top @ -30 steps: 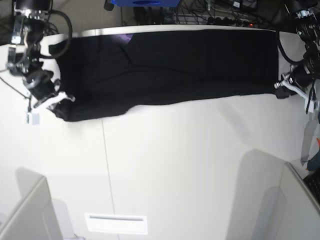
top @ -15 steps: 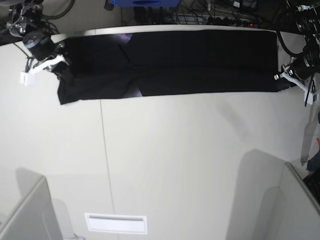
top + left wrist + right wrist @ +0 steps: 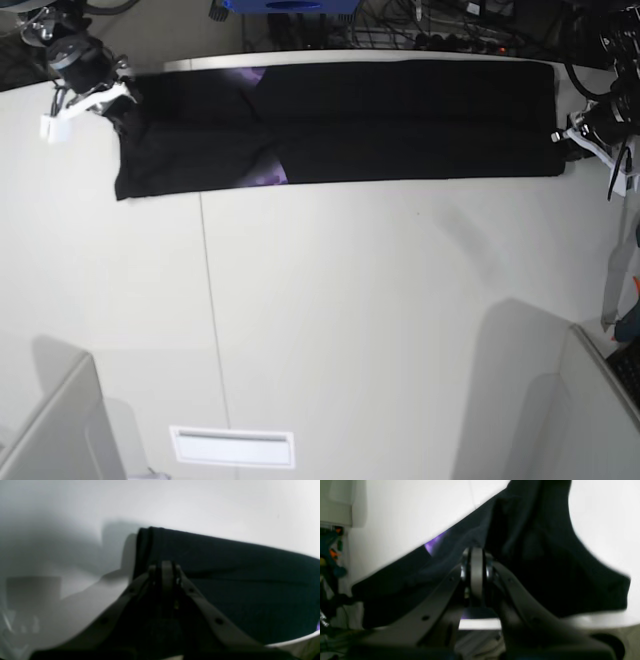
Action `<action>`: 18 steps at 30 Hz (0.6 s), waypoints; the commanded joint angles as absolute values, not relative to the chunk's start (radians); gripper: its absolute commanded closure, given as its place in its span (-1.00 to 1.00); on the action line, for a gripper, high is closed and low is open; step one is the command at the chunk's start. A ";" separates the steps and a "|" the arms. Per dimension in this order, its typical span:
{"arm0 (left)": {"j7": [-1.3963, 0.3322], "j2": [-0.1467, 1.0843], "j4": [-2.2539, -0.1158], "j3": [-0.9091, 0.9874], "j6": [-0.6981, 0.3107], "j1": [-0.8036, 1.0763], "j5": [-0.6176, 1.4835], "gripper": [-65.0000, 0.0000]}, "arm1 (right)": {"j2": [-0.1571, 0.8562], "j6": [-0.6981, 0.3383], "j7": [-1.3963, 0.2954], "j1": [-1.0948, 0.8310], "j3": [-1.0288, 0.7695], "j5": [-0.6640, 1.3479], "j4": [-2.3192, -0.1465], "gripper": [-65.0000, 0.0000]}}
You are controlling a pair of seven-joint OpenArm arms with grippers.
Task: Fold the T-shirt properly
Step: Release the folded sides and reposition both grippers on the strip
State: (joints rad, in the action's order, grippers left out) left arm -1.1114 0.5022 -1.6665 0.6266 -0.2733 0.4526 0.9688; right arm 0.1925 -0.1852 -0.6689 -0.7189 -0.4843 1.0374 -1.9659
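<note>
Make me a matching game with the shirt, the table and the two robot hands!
Things:
1. T-shirt
2. table
3. left gripper
4. right gripper

Descriptions:
A. white, mostly bare
B. pinching the shirt's end on the base view's right
C. black, stretched in a long strip
D. pinching the shirt's end on the base view's left

Pairs: 1-C, 2-A, 3-B, 4-D

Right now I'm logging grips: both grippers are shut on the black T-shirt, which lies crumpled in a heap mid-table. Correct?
Not quite. The T-shirt isn't heaped mid-table; the base view shows it stretched in a long flat band along the table's far edge. The left gripper and right gripper are indeed shut on its two ends.
</note>
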 commanded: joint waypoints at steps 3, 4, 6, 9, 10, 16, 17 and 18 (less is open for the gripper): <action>-1.096 0.519 -1.679 0.604 -0.278 0.461 0.975 1.00 | 0.173 -0.203 -0.648 -0.727 -0.490 0.980 -1.975 1.00; -1.096 0.519 -1.679 0.599 -0.278 0.461 0.975 1.00 | 0.159 -0.203 -0.648 -0.727 -0.495 0.964 -1.975 1.00; -1.098 0.519 -1.681 0.599 -0.278 0.461 0.975 1.00 | 0.139 -0.203 -0.648 -0.725 -0.499 0.955 -1.975 1.00; -1.099 0.518 -1.681 0.601 -0.278 0.460 0.975 1.00 | 0.139 -0.203 -0.648 -0.723 -0.501 0.955 -1.974 1.00; -1.101 0.518 -1.681 0.604 -0.278 0.460 0.975 1.00 | 0.139 -0.202 -0.648 -0.723 -0.501 0.955 -1.974 1.00; -1.096 0.526 -1.690 0.610 -0.278 0.486 0.975 0.59 | 0.139 -0.199 -0.647 -0.723 -0.503 0.949 -1.974 0.44; -1.096 0.526 -1.705 0.611 -0.278 0.489 0.975 0.31 | 0.139 -0.197 -0.645 -0.723 -0.507 0.949 -1.974 0.30; -1.099 0.521 -1.727 0.624 -0.278 0.489 0.975 0.02 | 0.139 -0.197 -0.647 -0.723 -0.532 0.949 -1.975 0.18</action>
State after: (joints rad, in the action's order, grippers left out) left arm -1.1210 0.4999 -1.7008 0.6086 -0.2718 0.4961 0.9520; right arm 0.1272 -0.1921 -0.6697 -0.7151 -0.5152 0.9398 -1.9610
